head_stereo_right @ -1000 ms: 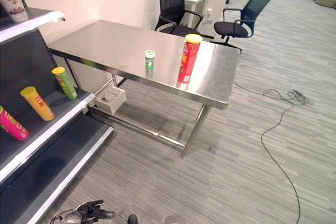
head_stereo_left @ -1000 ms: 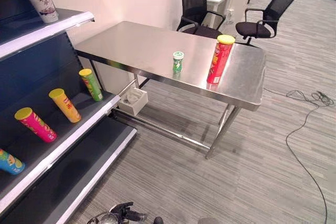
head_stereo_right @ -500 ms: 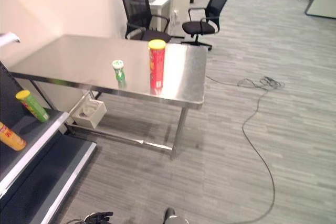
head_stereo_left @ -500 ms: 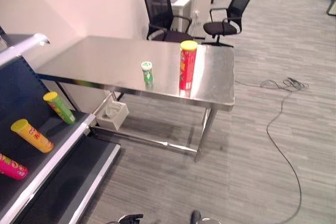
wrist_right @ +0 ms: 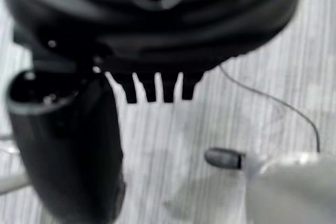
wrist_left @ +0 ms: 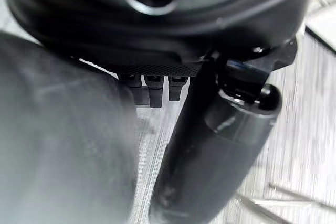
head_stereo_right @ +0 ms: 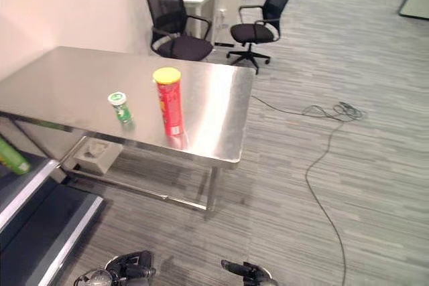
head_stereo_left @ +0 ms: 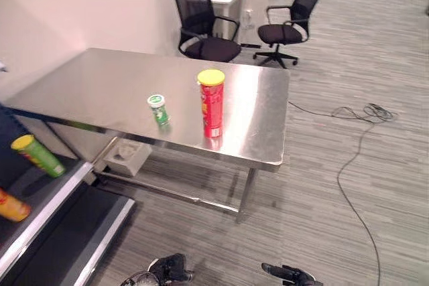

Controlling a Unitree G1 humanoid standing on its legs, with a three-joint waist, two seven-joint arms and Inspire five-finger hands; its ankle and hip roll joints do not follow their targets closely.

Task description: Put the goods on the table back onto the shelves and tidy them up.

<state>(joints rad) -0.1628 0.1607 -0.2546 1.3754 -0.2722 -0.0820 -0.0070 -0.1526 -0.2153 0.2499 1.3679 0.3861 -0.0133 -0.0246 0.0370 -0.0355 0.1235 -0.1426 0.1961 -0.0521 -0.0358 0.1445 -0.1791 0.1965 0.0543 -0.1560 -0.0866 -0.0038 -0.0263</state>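
Still well short of the goods: tall red can (head_stereo_left: 212, 103) standing upright near the table (head_stereo_left: 107, 85) front edge, small green can (head_stereo_left: 159, 109) just beside it toward the shelf (head_stereo_left: 40, 199) side. Left hand (head_stereo_left: 171, 269) and right hand (head_stereo_left: 288, 274) hanging low over carpet (head_stereo_left: 322, 192), empty, fingers straight in both wrist views, neither clearly nearer. Beyond the far edge, two office chairs (head_stereo_left: 201, 21); on the shelf, a green can (head_stereo_left: 39, 155) standing upright.

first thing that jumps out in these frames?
The steel table at centre, bearing a tall red chip can with a yellow lid and, to its left, a small green can with a white lid, both upright and apart. At the left edge, a green chip can stands on the dark shelf. Two black office chairs stand beyond the table.
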